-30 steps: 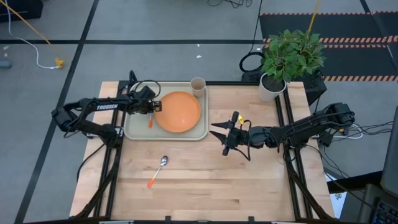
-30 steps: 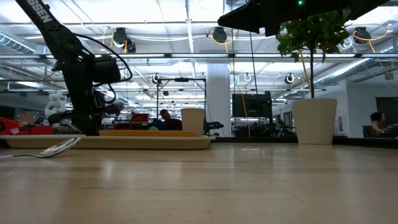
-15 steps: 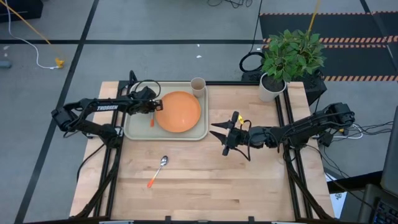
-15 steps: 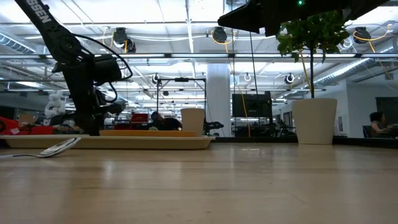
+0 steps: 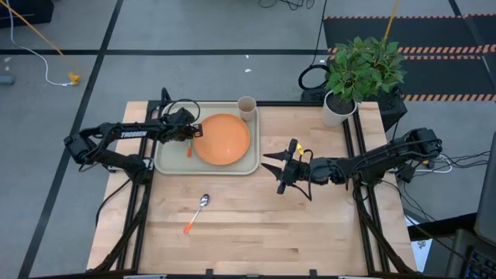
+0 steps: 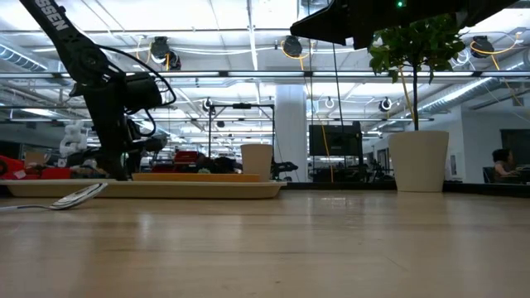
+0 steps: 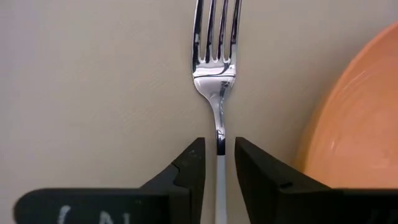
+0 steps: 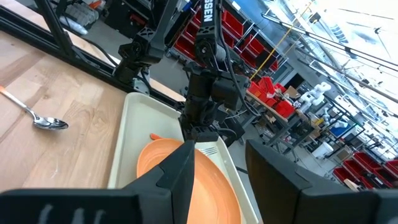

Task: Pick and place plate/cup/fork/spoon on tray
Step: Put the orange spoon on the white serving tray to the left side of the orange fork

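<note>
I have the left gripper low over the left part of the tray, just beside the plate. Its wrist camera shows the two fingers close on either side of the fork at the thin neck below the tines; they look narrowly parted, and I cannot tell for sure whether they are pinching the neck. The fork lies flat on the pale tray floor with its tines pointing away from the gripper, and the orange rim of the plate curves past right next to it. From above I see only the orange handle poking out under the gripper.

The plate sits in the middle of the tray, and the cup stands upright at the tray's far right corner, touching or nearly touching the plate's edge. The spoon lies on the bare wooden table, well in front of the tray, bowl toward the tray and orange handle toward the near edge.

My right gripper hangs above the table to the right of the tray, fingers partly open, holding nothing. A potted plant stands at the far right corner
</note>
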Motion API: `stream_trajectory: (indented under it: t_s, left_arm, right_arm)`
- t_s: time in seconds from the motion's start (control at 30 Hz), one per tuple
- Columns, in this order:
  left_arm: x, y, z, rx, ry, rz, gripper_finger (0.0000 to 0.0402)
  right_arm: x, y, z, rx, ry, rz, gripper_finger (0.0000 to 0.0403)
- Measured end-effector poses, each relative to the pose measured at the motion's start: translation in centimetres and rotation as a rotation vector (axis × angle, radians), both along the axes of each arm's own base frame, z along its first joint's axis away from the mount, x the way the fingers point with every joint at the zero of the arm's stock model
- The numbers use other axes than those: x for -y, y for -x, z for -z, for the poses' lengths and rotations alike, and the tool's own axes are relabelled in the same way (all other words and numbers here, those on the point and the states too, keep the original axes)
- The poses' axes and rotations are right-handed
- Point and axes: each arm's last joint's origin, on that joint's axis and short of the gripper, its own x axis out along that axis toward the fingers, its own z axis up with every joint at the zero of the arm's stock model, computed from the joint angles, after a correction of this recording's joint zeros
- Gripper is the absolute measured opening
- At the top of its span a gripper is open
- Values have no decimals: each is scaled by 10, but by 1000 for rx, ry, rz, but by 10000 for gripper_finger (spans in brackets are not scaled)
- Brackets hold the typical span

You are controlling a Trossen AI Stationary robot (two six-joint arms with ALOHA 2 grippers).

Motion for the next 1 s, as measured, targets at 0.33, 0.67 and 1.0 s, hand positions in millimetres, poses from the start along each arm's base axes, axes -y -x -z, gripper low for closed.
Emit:
stream_trajectory:
  t_s: [0.33, 0.67, 1.0]
  left_arm:
    - [3, 5, -22, 54, -86, 43, 97]
    - [45, 9, -72, 235, -233, 288, 97]
    - [115, -8, -105, 453, -392, 606, 97]
  right_arm:
    - [0, 0, 0, -2, 2, 0, 134]
    - [0, 0, 3, -31, 10, 5, 134]
    - [0, 0, 3, -24, -21, 7, 134]
